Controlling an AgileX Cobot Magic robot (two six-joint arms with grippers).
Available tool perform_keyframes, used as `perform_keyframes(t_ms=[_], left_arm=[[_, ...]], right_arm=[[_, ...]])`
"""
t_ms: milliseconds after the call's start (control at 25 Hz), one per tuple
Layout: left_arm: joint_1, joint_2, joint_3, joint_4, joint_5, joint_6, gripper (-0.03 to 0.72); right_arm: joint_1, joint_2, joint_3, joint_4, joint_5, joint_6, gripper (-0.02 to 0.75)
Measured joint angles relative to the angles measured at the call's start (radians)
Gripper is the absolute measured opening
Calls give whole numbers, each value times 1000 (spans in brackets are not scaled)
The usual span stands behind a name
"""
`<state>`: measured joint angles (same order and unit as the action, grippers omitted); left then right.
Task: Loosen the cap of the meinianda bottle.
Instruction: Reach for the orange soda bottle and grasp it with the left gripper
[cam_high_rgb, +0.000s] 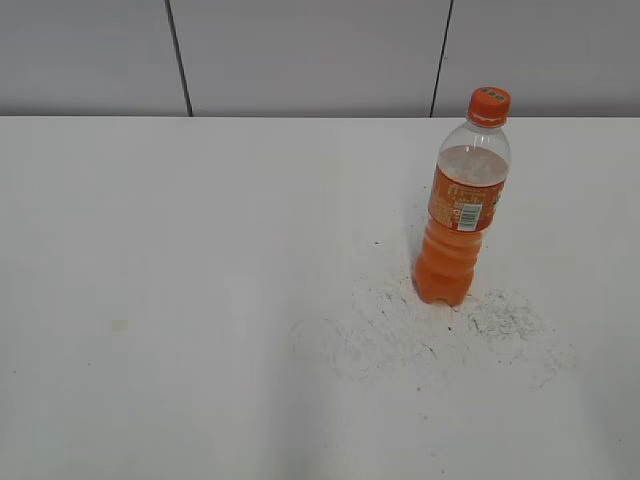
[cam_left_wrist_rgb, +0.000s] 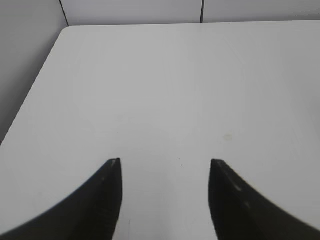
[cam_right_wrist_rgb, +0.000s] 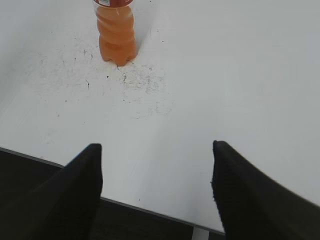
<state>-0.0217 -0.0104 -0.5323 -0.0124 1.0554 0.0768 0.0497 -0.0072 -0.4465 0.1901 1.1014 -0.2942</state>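
Observation:
The meinianda bottle (cam_high_rgb: 462, 215) stands upright on the right half of the white table, with orange drink, an orange label and a white barcode patch. Its orange cap (cam_high_rgb: 489, 103) sits on top. The right wrist view shows only the bottle's lower part (cam_right_wrist_rgb: 116, 35) at the top left; the cap is cut off there. My right gripper (cam_right_wrist_rgb: 156, 150) is open and empty, above the table's near edge, well short of the bottle. My left gripper (cam_left_wrist_rgb: 165, 162) is open and empty over bare table. Neither gripper shows in the exterior view.
The white table (cam_high_rgb: 200, 300) has scuffed grey marks (cam_high_rgb: 440, 325) around the bottle's base. A grey panelled wall (cam_high_rgb: 300, 50) runs behind the table. The table's near edge (cam_right_wrist_rgb: 150, 210) and left edge (cam_left_wrist_rgb: 35, 95) are in view.

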Motion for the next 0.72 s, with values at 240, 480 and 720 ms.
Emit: perform_keyframes(t_ms=[240,480,720], left_arm=[[0,0,0,0,0,0,433],[0,110,-8,0,-14,0,433],[0,307,-46,-12,-213,0,433]], right_arm=[[0,0,0,0,0,0,508],[0,0,0,0,0,0,508],[0,0,0,0,0,0,508]])
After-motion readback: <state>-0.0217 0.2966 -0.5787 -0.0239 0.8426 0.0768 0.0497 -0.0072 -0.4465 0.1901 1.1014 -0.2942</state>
